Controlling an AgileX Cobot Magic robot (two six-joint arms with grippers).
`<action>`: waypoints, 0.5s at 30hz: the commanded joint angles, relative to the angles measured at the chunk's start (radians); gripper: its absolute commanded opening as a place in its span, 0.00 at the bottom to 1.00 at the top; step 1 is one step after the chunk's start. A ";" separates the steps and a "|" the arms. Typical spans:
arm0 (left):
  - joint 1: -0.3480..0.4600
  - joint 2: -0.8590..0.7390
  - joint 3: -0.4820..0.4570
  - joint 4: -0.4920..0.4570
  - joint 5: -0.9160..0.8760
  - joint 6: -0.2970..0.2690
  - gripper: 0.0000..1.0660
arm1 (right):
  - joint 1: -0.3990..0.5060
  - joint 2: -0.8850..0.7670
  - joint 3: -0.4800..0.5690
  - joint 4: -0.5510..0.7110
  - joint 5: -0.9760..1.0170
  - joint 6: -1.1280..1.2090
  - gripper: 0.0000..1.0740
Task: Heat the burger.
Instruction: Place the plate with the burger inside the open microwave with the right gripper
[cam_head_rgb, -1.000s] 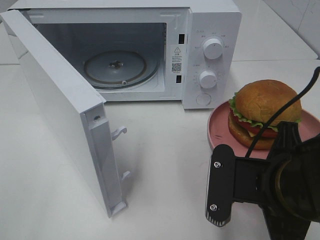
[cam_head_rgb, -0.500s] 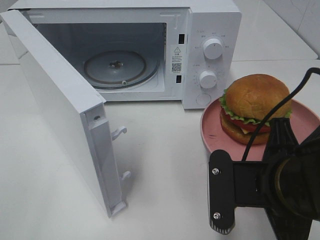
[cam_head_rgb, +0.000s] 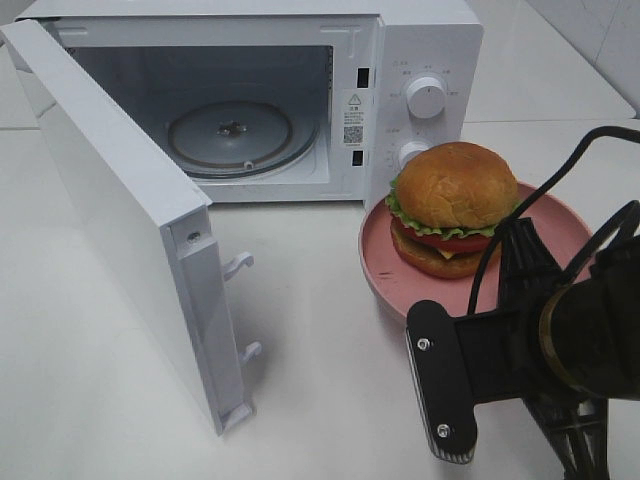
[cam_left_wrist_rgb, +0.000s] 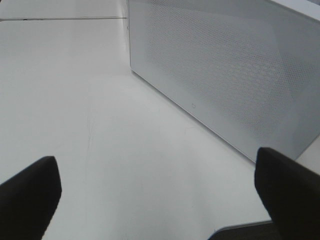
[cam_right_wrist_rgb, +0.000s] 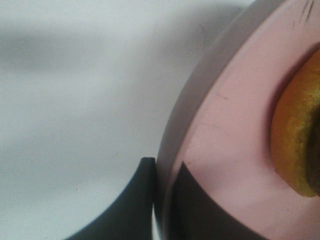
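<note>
The burger (cam_head_rgb: 455, 205), with a golden bun, green lettuce, red tomato and cheese, sits on a round pink plate (cam_head_rgb: 385, 265) in front of the microwave's control panel. My right gripper (cam_head_rgb: 515, 250) is shut on the plate's near rim. The right wrist view shows its jaws pinching the rim (cam_right_wrist_rgb: 162, 190), with the plate (cam_right_wrist_rgb: 230, 130) and the bun's edge (cam_right_wrist_rgb: 300, 135) beside them. My left gripper (cam_left_wrist_rgb: 160, 195) is open and empty over bare table, next to the microwave door (cam_left_wrist_rgb: 225, 75). It is out of the high view.
The white microwave (cam_head_rgb: 420, 40) stands at the back with its door (cam_head_rgb: 120, 220) swung wide open to the left. Its glass turntable (cam_head_rgb: 232, 135) is bare. Two dials (cam_head_rgb: 427, 98) are on the right panel. The white table (cam_head_rgb: 320, 330) lies between door and plate.
My right gripper has carried the plate with the burger leftward, toward the microwave opening. The burger now stands in front of the lower dial. The door has not moved.
</note>
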 joint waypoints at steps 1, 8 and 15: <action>-0.003 -0.016 0.000 -0.001 -0.008 0.003 0.92 | -0.018 -0.007 -0.003 -0.049 -0.054 -0.081 0.00; -0.003 -0.016 0.000 -0.001 -0.008 0.003 0.92 | -0.082 -0.007 -0.028 -0.037 -0.148 -0.231 0.00; -0.003 -0.016 0.000 -0.001 -0.008 0.003 0.92 | -0.158 -0.007 -0.077 -0.006 -0.168 -0.327 0.00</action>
